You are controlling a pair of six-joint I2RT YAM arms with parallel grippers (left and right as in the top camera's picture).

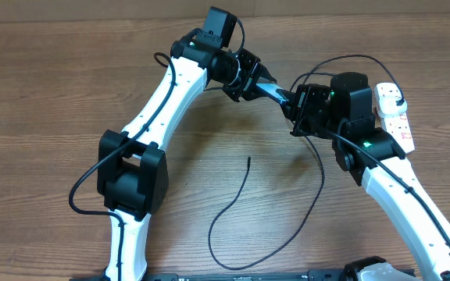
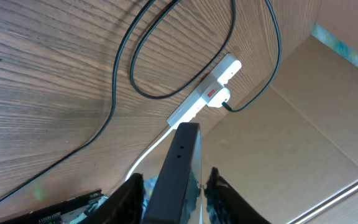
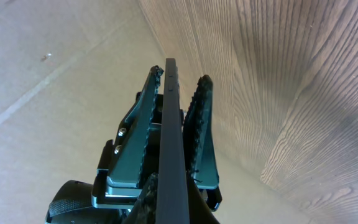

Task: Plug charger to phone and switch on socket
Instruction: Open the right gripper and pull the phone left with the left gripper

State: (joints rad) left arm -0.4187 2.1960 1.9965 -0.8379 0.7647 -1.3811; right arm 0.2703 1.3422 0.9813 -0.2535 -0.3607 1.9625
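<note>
Clamped on the phone (image 1: 276,92) with right gripper, left gripper (image 1: 258,81) closing around its opposite end; could twist it or drop it onto the counter (image 1: 53,94) below if released too soon.

Phone (image 1: 276,92): off the table (image 1: 53,94), mid-rear, held by the right gripper (image 1: 297,105) on its right, with the left gripper closing around its left end.
Socket (image 1: 393,117): on table, right rear.
Charger (image 1: 244,179): looped on table before phone; plug apparently in socket.
</note>
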